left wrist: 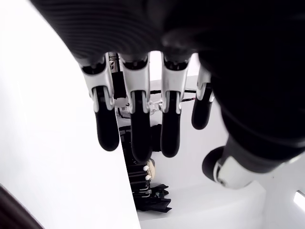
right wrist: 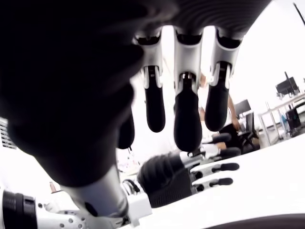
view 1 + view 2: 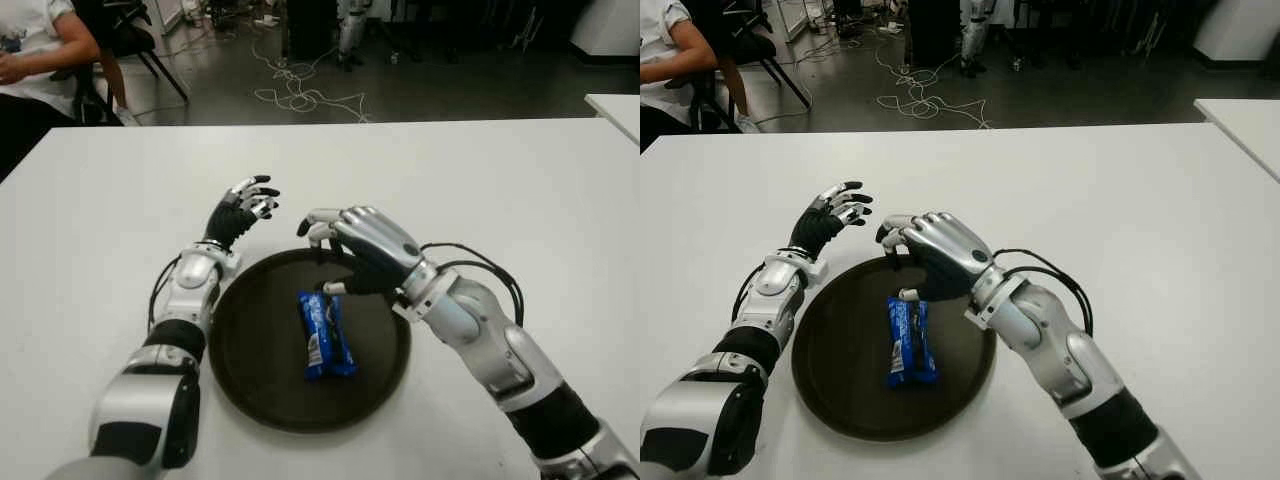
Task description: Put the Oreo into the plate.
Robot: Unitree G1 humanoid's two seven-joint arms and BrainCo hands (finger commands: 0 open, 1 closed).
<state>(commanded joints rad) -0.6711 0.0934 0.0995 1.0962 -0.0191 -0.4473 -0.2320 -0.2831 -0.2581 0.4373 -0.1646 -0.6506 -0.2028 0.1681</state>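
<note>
Well, one blue foil-wrapped Oreo packet lies flat inside one round, dark brown plate, a little right of its centre and running lengthwise from about 12 to 6 o'clock. Two robot hands are up — the right hand hangs above the plate's far rim near 1 o'clock, fingers loosely curved and holding nothing, apart from the packet. The left hand shows just beyond the rim at about 11 o'clock, its black-tipped fingers spread and empty.

Everything sits on a plain white table; a second white tabletop corner shows off at 2 o'clock. Beyond the table the floor is dark grey, with a tangle of pale cables at 12 o'clock, and one seated person in a white top at 10 o'clock.
</note>
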